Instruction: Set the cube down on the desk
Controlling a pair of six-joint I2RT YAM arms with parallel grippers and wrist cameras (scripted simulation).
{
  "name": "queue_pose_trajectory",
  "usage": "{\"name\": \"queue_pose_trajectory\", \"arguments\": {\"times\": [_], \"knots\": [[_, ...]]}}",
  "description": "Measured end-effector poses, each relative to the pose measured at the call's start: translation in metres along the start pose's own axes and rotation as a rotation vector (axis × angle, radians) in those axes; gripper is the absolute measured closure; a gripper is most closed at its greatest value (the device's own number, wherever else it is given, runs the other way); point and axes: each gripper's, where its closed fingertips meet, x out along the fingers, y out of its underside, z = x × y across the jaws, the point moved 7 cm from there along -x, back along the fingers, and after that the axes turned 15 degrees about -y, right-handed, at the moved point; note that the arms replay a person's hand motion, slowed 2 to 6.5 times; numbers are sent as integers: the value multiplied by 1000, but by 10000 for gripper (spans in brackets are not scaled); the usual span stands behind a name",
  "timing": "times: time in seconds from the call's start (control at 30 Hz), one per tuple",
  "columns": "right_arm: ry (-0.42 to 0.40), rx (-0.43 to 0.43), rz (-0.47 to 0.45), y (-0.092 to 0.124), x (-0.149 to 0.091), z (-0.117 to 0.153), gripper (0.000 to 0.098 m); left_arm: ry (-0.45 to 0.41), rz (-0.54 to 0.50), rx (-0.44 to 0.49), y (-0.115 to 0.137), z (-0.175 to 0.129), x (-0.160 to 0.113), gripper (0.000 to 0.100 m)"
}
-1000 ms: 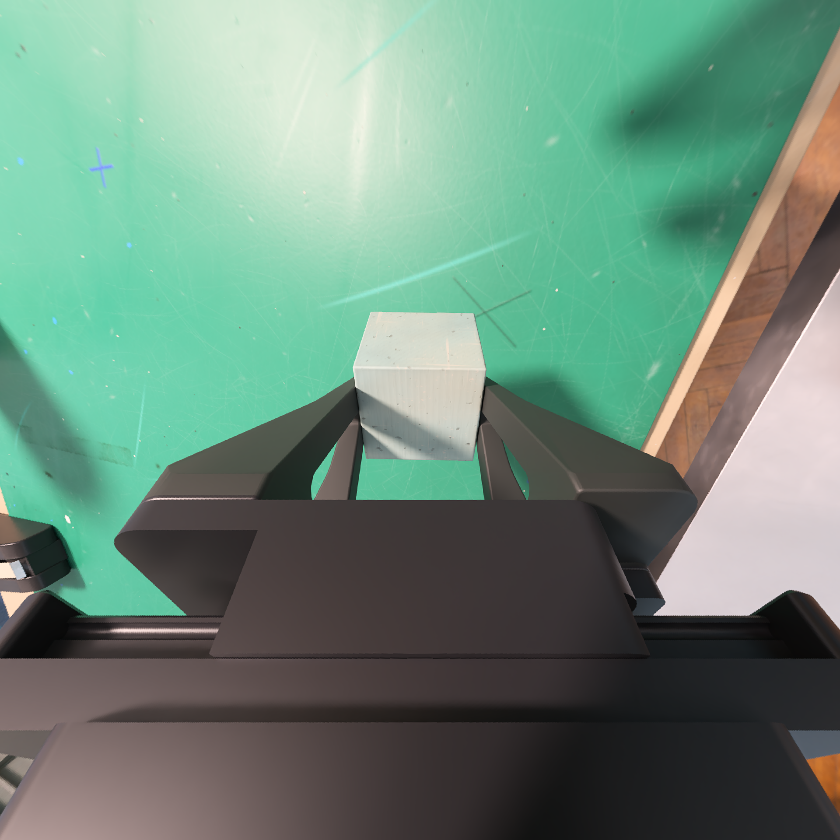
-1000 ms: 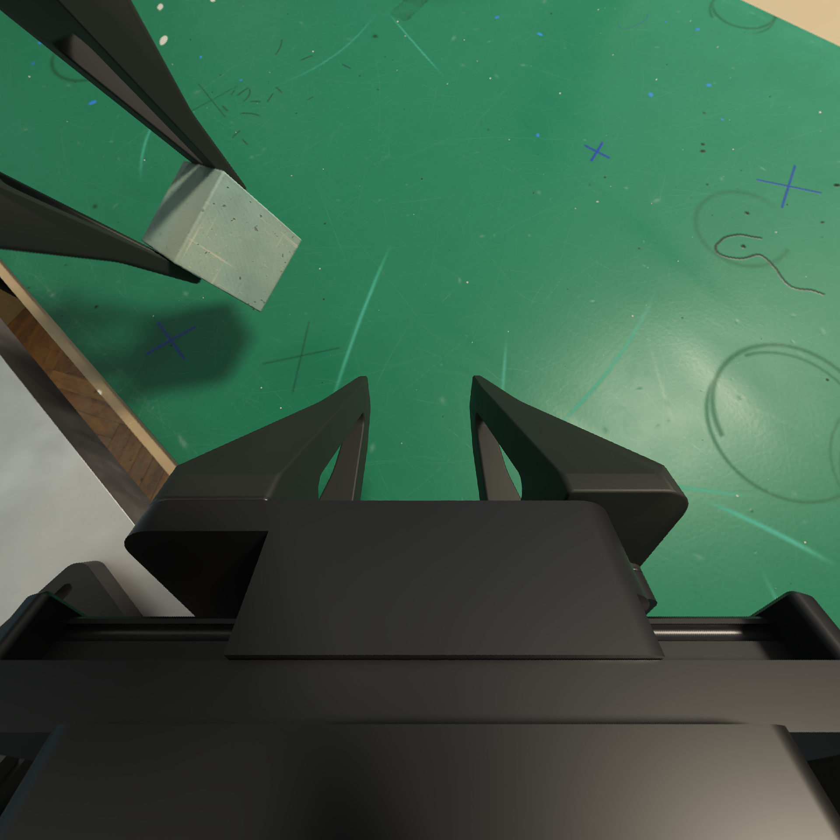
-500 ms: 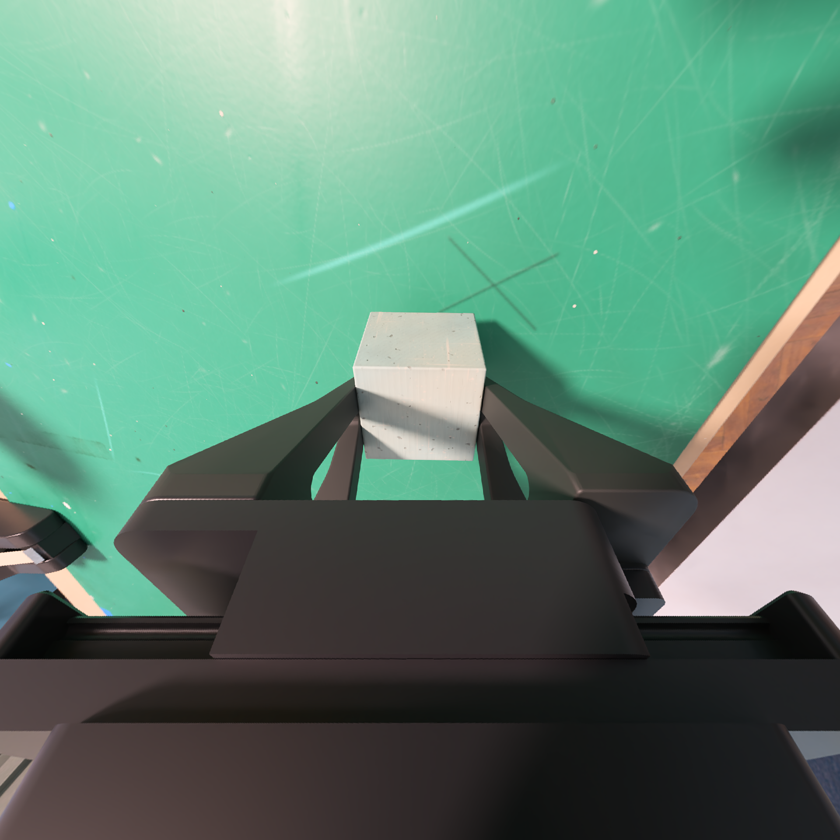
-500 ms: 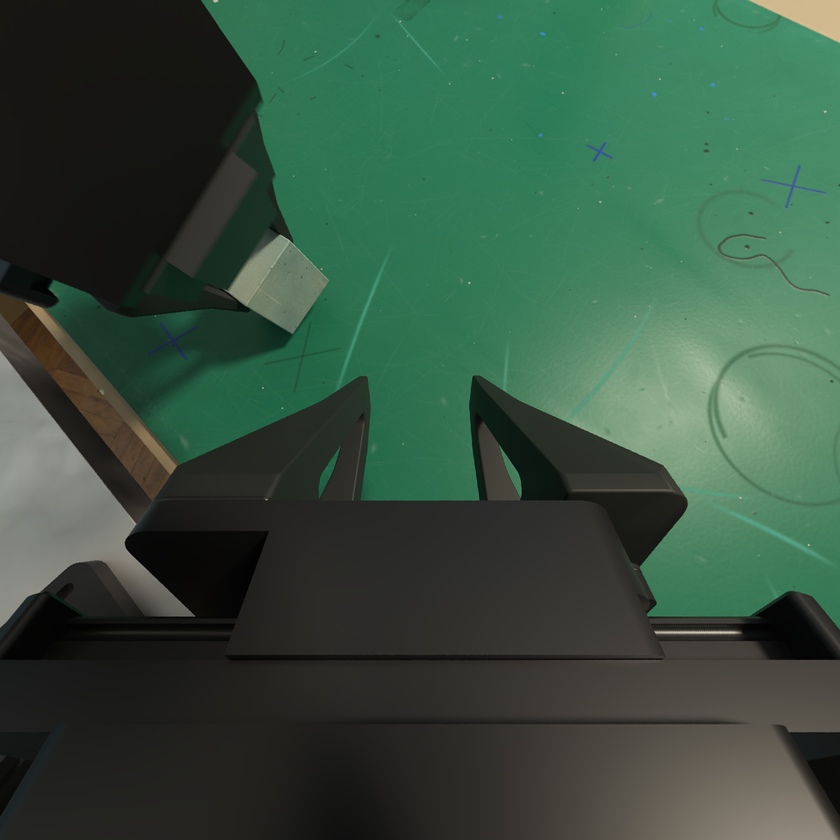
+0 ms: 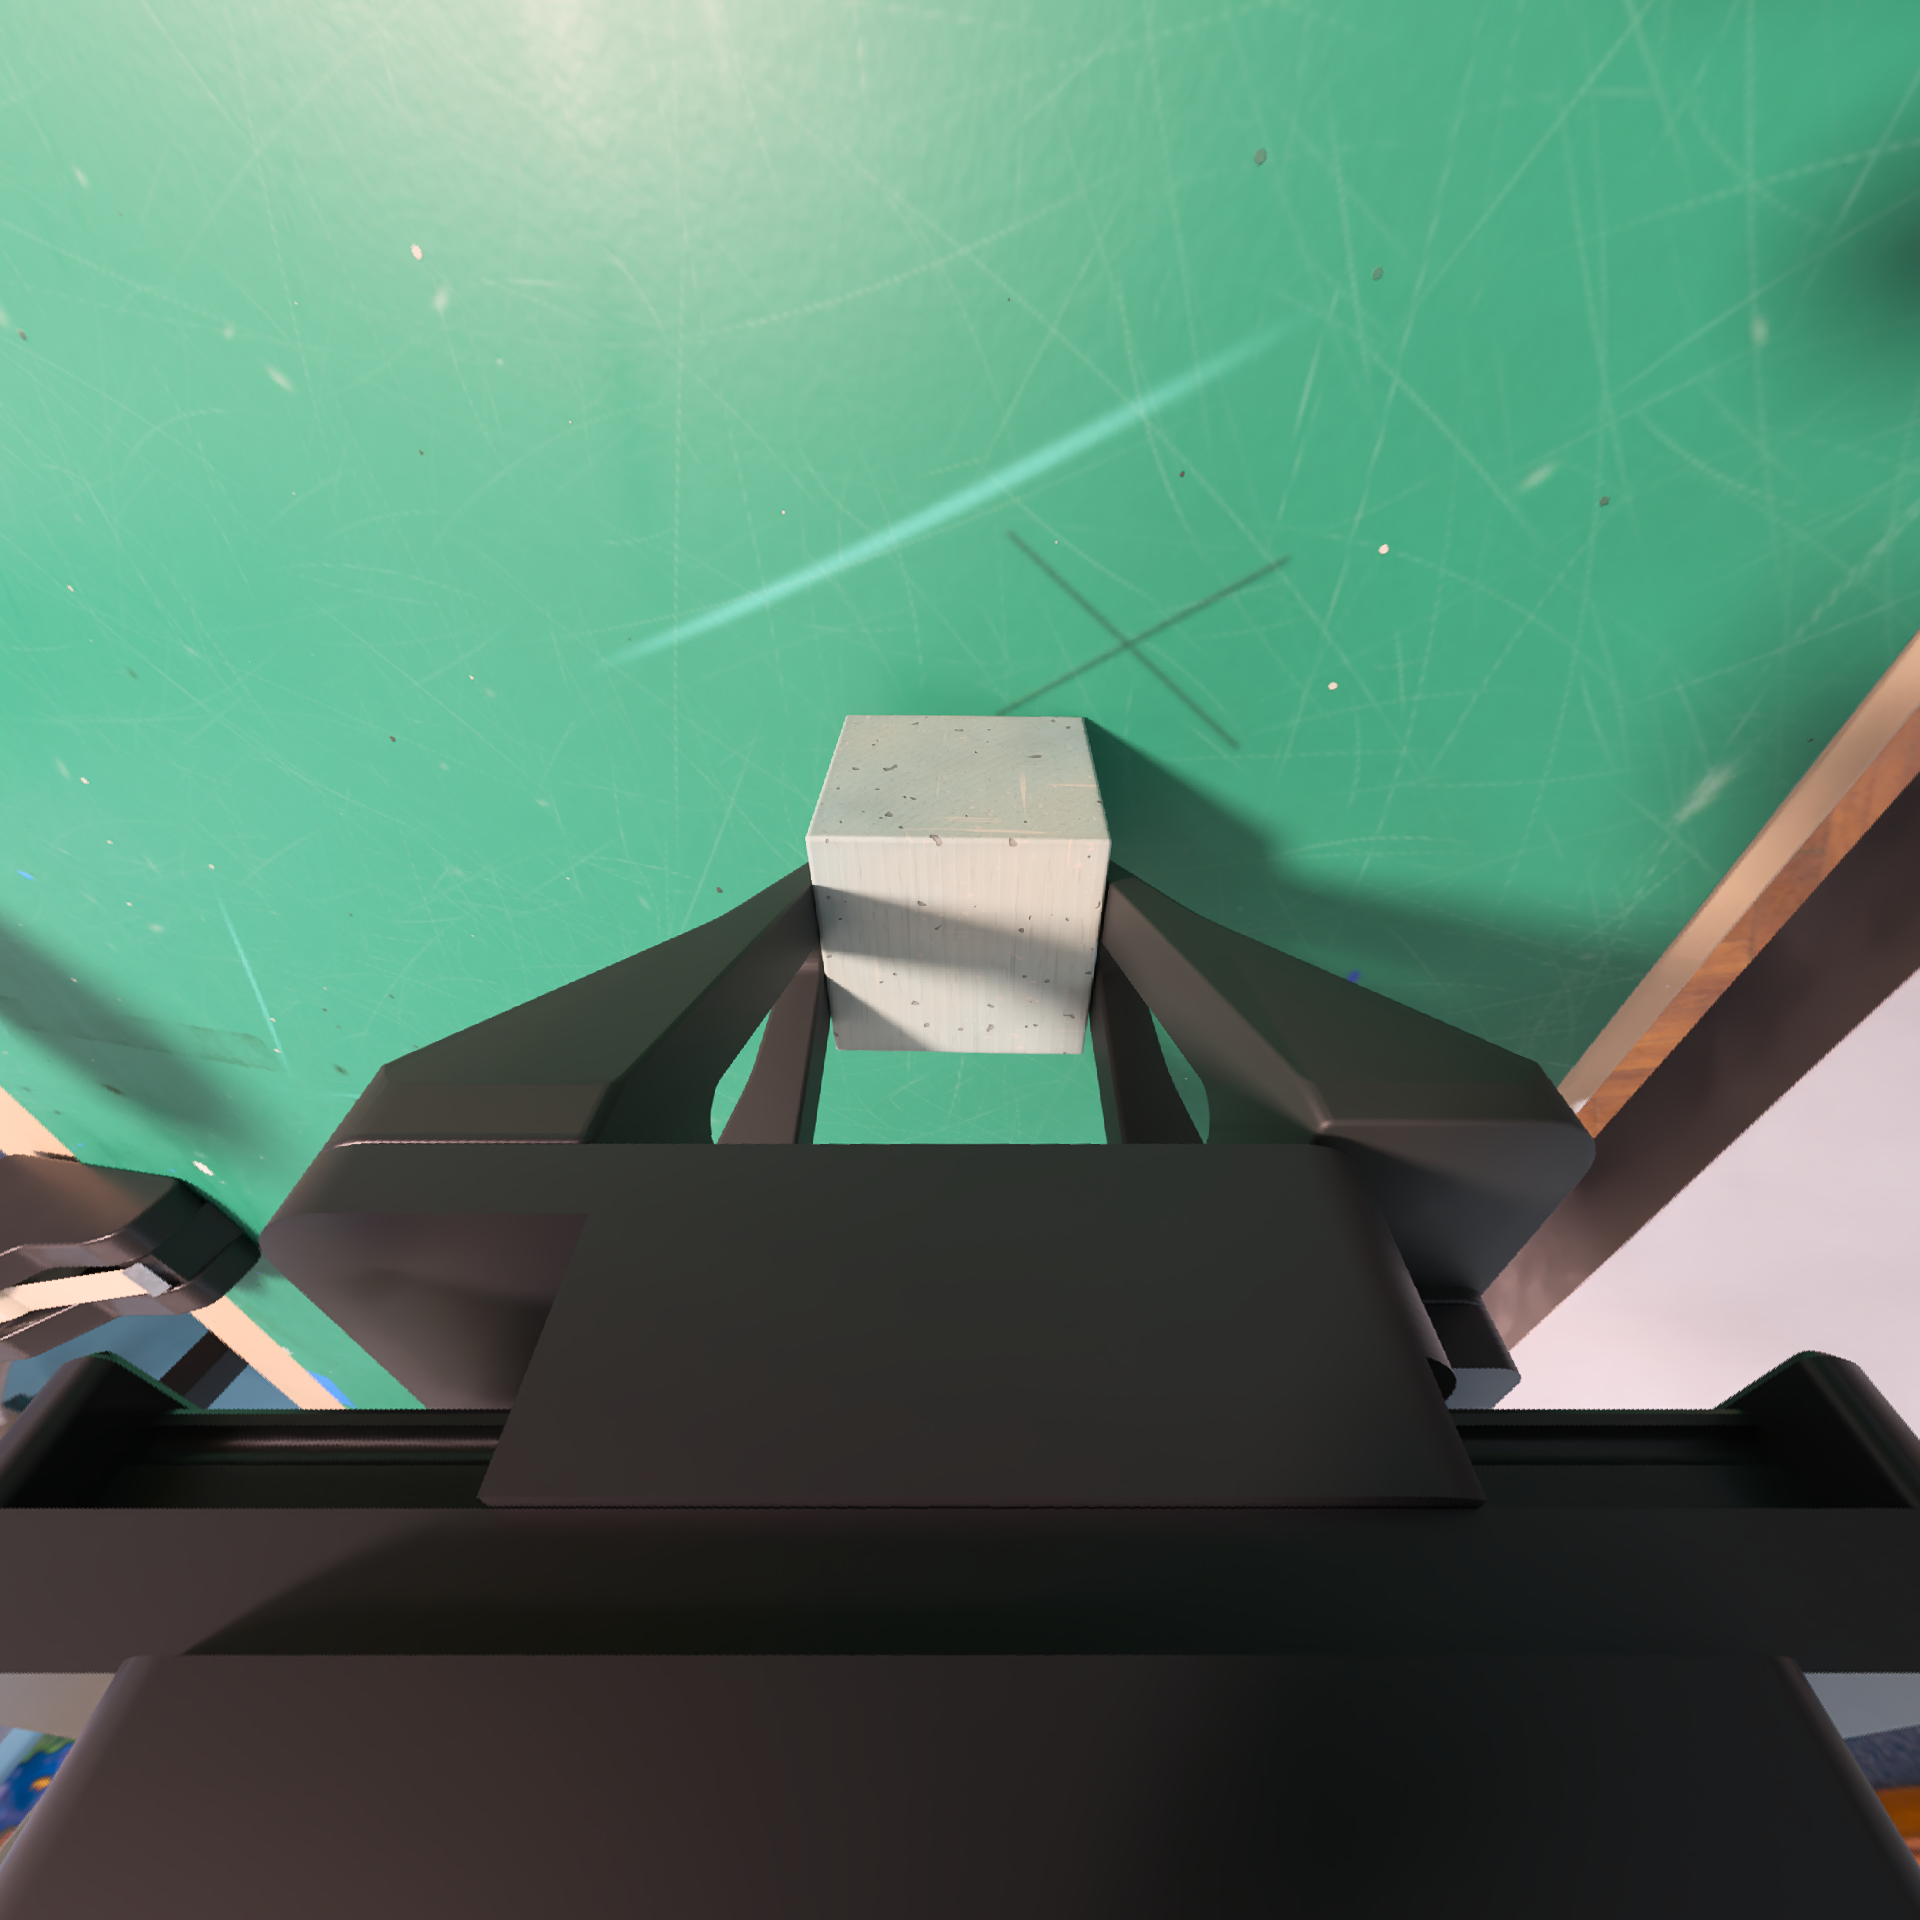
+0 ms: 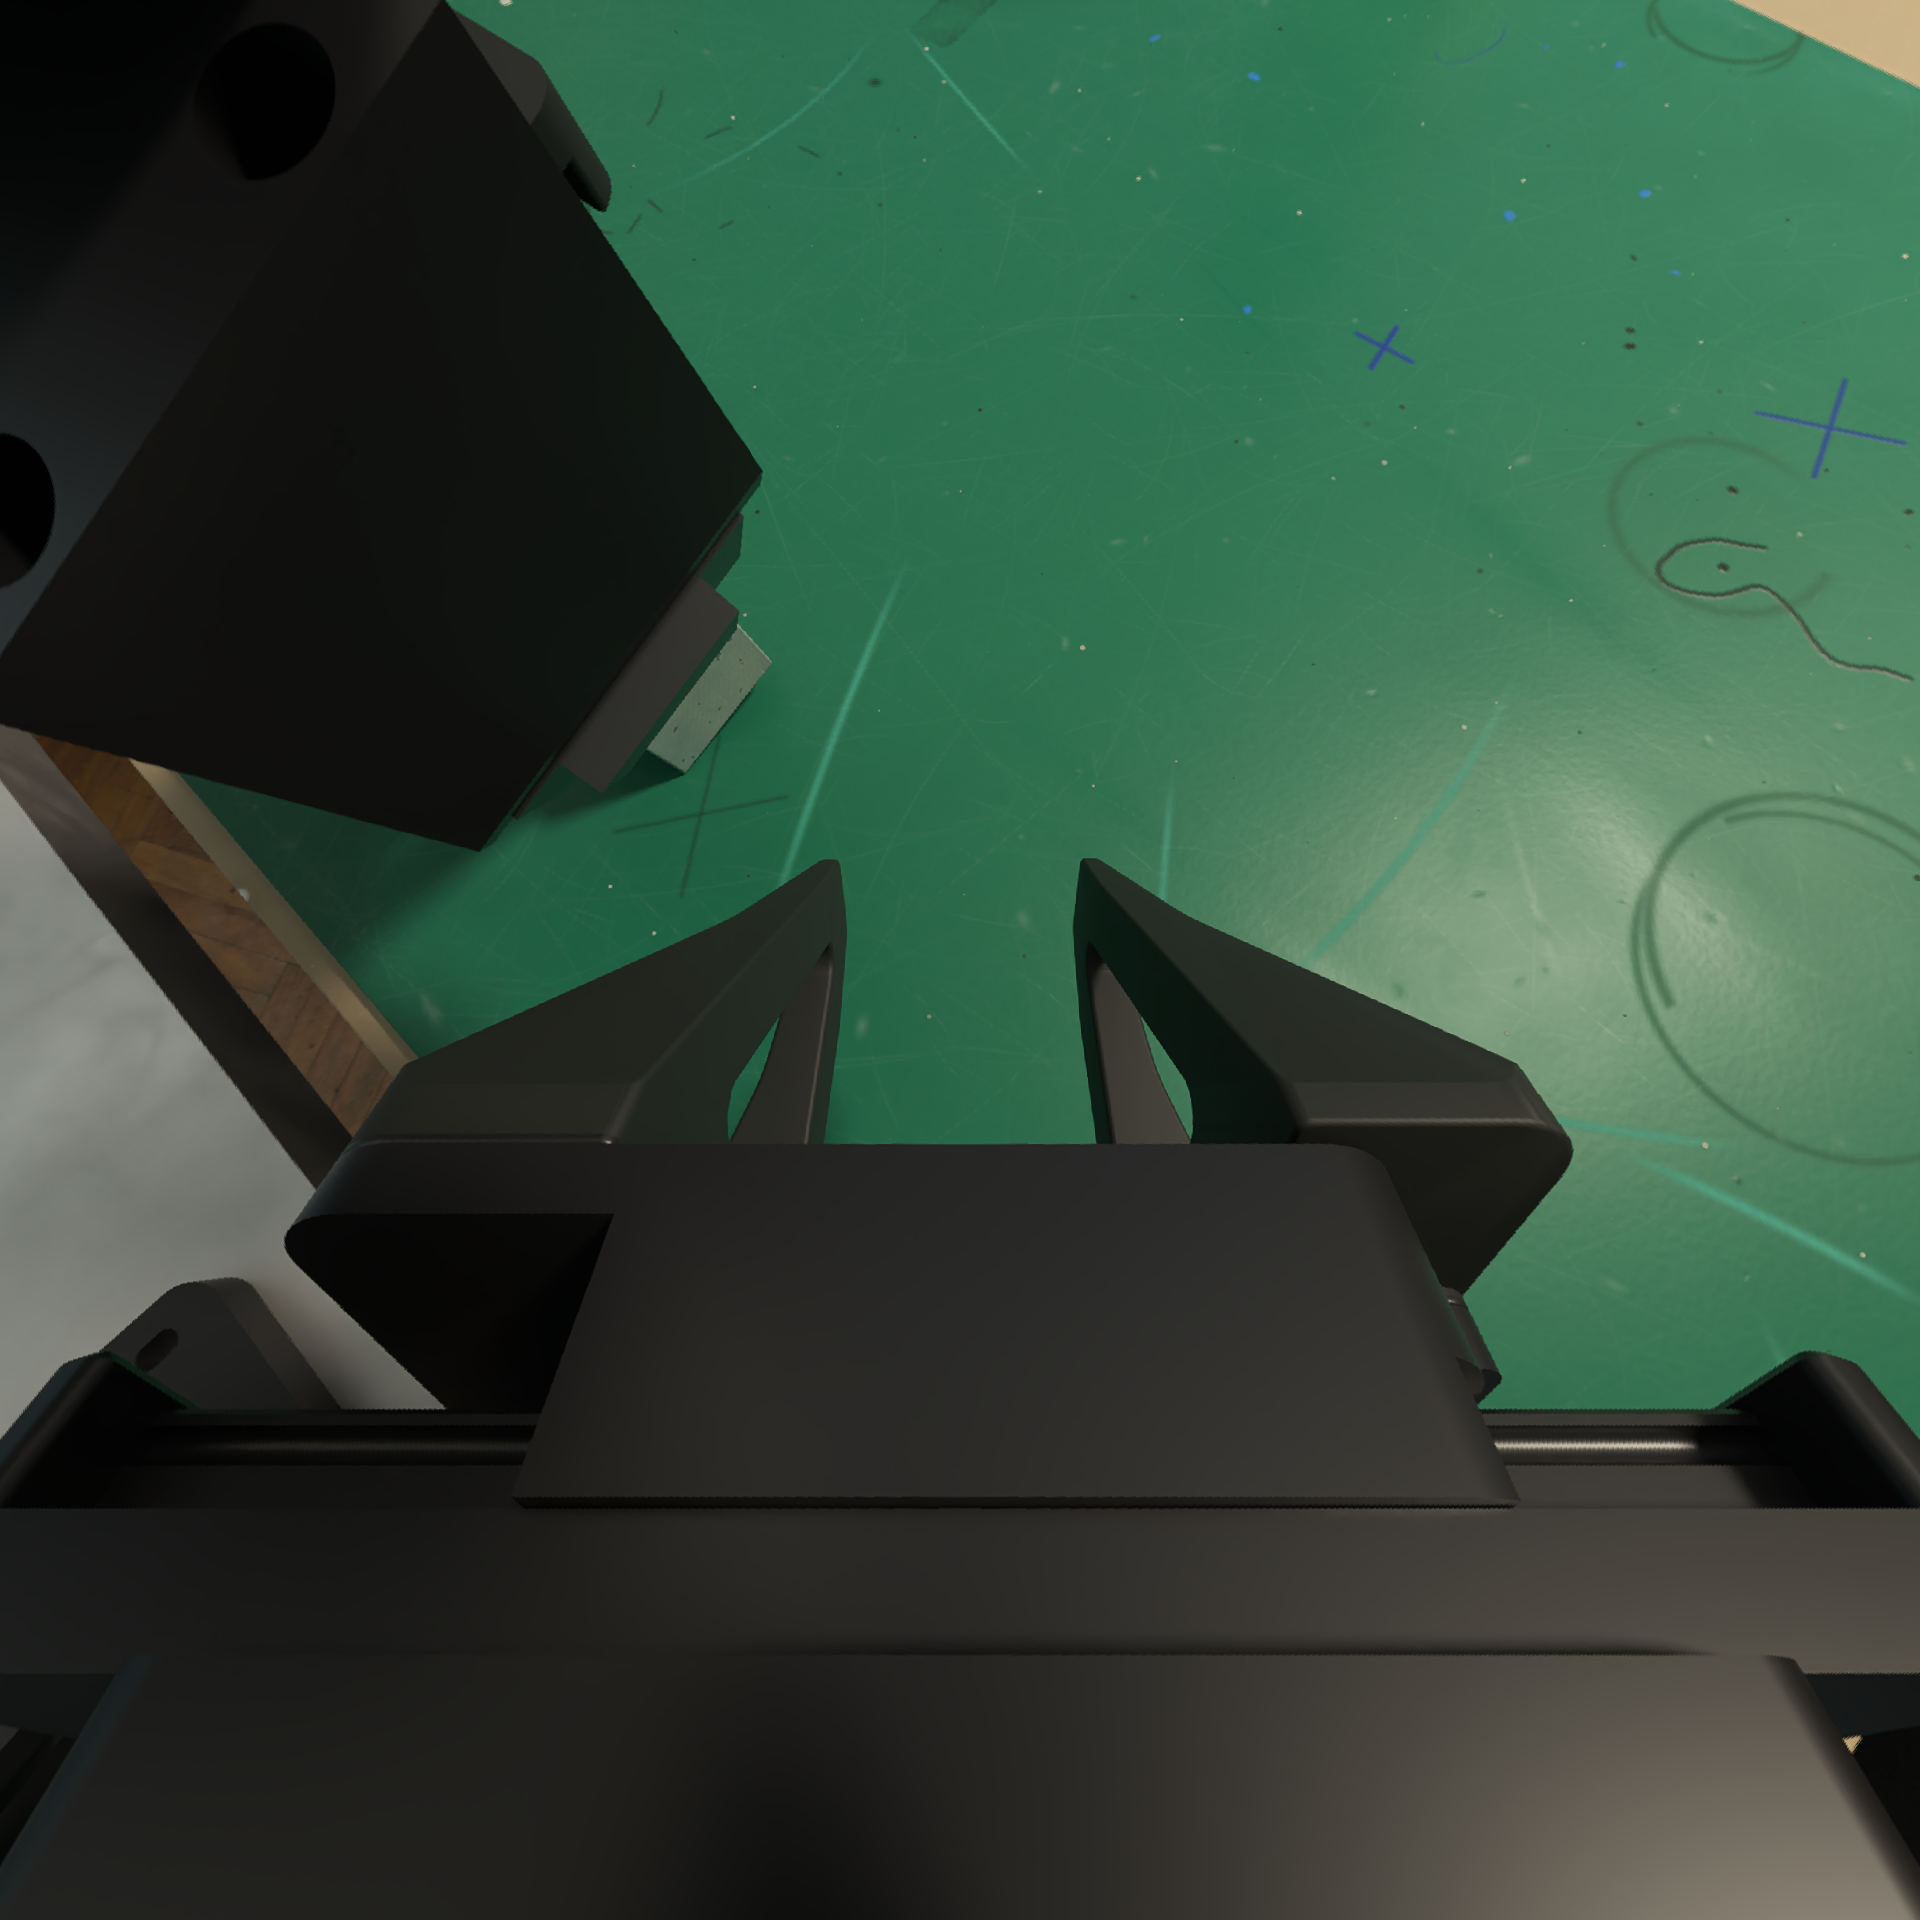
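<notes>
The left gripper (image 5: 958, 935) pinches a pale grey-blue cube (image 5: 956, 883) between its two matte black, wedge-shaped fingers (image 5: 717, 997), one pressed flat against each side face. The cube has sharp edges, a faint wood-like grain on its near face and small dark speckles all over; a band of shadow crosses that face. It sits low over the green desk mat (image 5: 623, 416), with its dark shadow joined to its far right edge; whether its underside touches the mat cannot be told. Just beyond it a thin dark cross mark (image 5: 1132, 644) is drawn on the mat, whose smooth, slightly glossy surface is covered in fine pale scratches and flecks. The mat's tan edge and a strip of wood-patterned floor (image 5: 1766, 935) run diagonally at the right.

In the right wrist view, the right gripper (image 6: 958, 883) hangs above the mat with its fingers spread apart and nothing between them. The blocky black body of the left arm (image 6: 343, 416) hides most of the cube (image 6: 717, 696), leaving one speckled sliver visible beside the cross mark (image 6: 701, 821). Drawn circles (image 6: 1787, 977) and blue crosses (image 6: 1829, 426) mark the mat at the right.
</notes>
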Motion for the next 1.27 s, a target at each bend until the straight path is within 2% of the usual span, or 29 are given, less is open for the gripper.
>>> {"name": "queue_pose_trajectory", "arguments": {"times": [0.17,0.43,0.57,0.77,1.0,1.27], "knots": [[0,-5,1,0,0,0,595,-24,-8,25,-1,0,1,583],[-1,-8,3,0,-1,0,592,-45,-54,24,1,-2,-4,405],[-4,-8,3,0,-1,1,592,-71,-92,15,3,-2,-15,339],[-12,-8,1,0,-1,1,591,-114,-165,-16,7,-3,-36,182],[-34,-13,5,-1,2,4,584,-114,-212,-42,13,-3,-43,194],[-69,-8,57,2,10,9,583,-112,-257,-53,20,-5,-52,203]]}}
